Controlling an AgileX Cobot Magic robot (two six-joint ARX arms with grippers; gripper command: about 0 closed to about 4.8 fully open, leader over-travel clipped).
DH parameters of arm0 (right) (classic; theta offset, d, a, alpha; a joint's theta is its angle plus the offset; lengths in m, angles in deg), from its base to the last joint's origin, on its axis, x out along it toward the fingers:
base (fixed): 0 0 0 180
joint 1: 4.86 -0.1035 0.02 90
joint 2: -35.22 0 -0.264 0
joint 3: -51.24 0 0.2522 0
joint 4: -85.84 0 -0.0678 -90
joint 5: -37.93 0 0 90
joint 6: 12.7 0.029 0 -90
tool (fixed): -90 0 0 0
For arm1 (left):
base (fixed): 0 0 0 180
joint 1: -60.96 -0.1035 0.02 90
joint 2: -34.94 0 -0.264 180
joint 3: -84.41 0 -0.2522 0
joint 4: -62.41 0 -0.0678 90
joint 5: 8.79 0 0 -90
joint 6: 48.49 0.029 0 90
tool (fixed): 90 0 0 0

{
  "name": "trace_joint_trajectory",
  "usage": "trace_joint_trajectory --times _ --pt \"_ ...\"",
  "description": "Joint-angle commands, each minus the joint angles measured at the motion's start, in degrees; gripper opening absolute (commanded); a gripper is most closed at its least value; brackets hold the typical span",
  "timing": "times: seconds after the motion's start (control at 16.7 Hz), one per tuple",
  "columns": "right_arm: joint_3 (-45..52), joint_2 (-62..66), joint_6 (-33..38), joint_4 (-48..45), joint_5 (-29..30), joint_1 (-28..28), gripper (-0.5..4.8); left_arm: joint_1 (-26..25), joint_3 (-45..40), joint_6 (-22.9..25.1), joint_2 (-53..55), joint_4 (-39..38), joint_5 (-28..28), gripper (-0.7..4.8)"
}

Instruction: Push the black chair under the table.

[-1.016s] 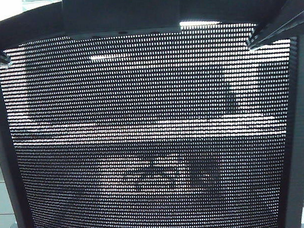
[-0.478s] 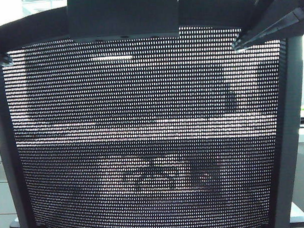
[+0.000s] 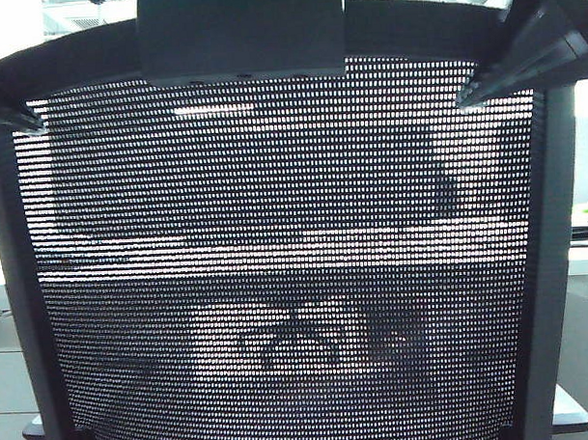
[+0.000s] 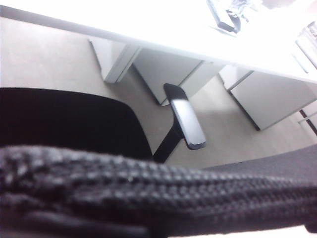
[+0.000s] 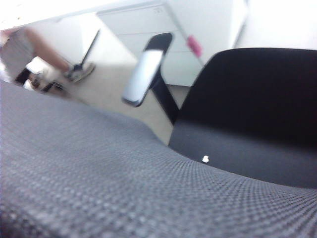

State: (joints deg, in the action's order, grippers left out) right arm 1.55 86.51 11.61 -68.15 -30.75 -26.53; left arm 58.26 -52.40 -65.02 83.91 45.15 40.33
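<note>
1. the black chair (image 3: 296, 278) fills almost the whole exterior view: its see-through mesh back faces the camera, framed by solid black side rails and a curved black top bar.
2. a flat black bracket (image 3: 241, 36) sits at the middle of that top bar, running out of the top edge of the view.
3. the left gripper (image 3: 8, 112) shows as dark fingers at the upper left corner of the chair back, lying against the frame where the top bar meets the side rail.
4. the right gripper (image 3: 497, 78) shows as a dark slanted finger at the upper right corner of the back, its tip over the mesh inside the frame there.
5. both grippers are fully shut; only parts of the fingers are in view, and neither wrist view shows them. they do not clasp the frame; whether they press on it is unclear.
6. the left wrist view looks over the woven top edge of the back, blurred and very near, down onto the black seat (image 4: 69, 119) and one armrest (image 4: 184, 123) with a glossy pad.
7. beyond that armrest runs the table (image 4: 163, 37), its white top bright and overexposed, with white cabinets (image 4: 173, 74) under it; the armrest's far end lies near the table's edge.
8. the right wrist view shows the mesh close and out of focus, the seat (image 5: 247, 114) below it, and the other armrest (image 5: 143, 69) pointing toward white drawer fronts (image 5: 148, 29).
9. at the far side of that view a person's leg and shoe (image 5: 74, 72) rest on the pale floor (image 5: 106, 89).
</note>
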Motion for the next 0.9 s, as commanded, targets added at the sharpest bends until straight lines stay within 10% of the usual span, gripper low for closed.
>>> trace_joint_trajectory --times 0.06,0.9 --pt "-0.74 1.53 -0.52 -9.31 -2.97 2.08 -0.06 -0.28 0.48 0.02 1.9 6.27 2.73 -0.06" --pt "-0.83 10.99 -0.13 -21.59 -3.19 3.76 -0.06 -0.26 0.57 -2.47 15.5 25.94 3.82 -0.06"
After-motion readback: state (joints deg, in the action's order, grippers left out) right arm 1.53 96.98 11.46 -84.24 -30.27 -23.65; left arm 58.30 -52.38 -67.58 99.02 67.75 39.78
